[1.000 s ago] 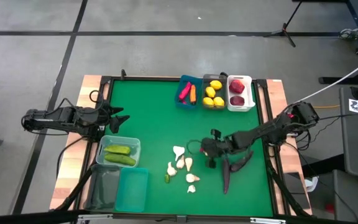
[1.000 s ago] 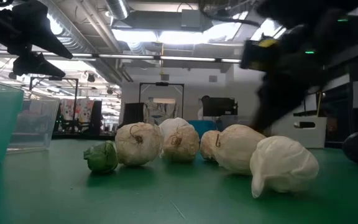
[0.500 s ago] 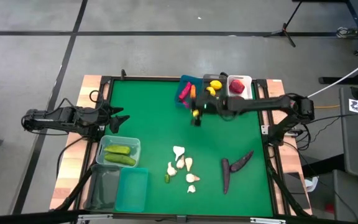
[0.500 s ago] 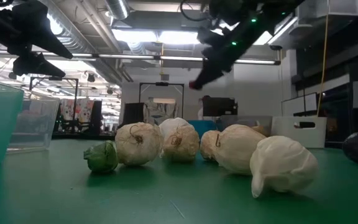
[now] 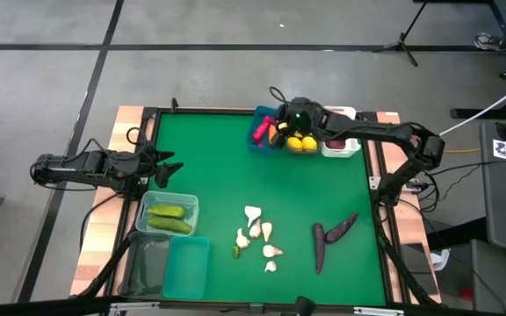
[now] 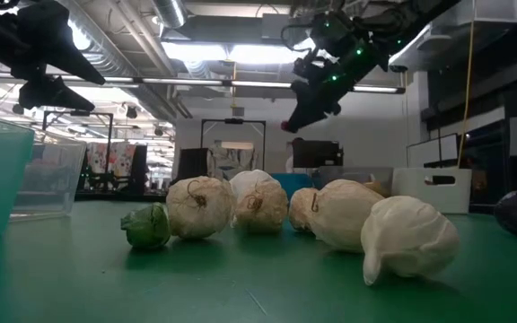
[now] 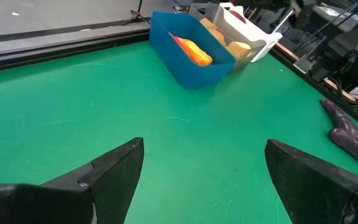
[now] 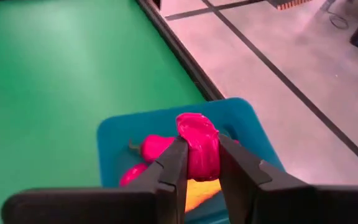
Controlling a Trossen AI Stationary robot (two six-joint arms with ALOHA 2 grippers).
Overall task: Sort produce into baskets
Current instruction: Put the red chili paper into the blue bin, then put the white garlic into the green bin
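dark jointed arms [image 5: 86, 167], black fingers [image 7: 114, 171]

A lab or workshop: exposed ceiling ducts [image 6: 133, 67], concrete floor [image 5: 42, 96], a tripod [image 5: 404, 39].

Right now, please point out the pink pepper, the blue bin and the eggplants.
pink pepper [image 8: 197, 149], right wrist view, its body between the fingers.
blue bin [image 7: 191, 67], left wrist view, its near side wall.
eggplants [image 5: 339, 226], high view, middle of the upper one.

Right claw [image 8: 197, 163] over the end bin [image 8: 241, 118], pepper [image 8: 199, 146] between fingers.
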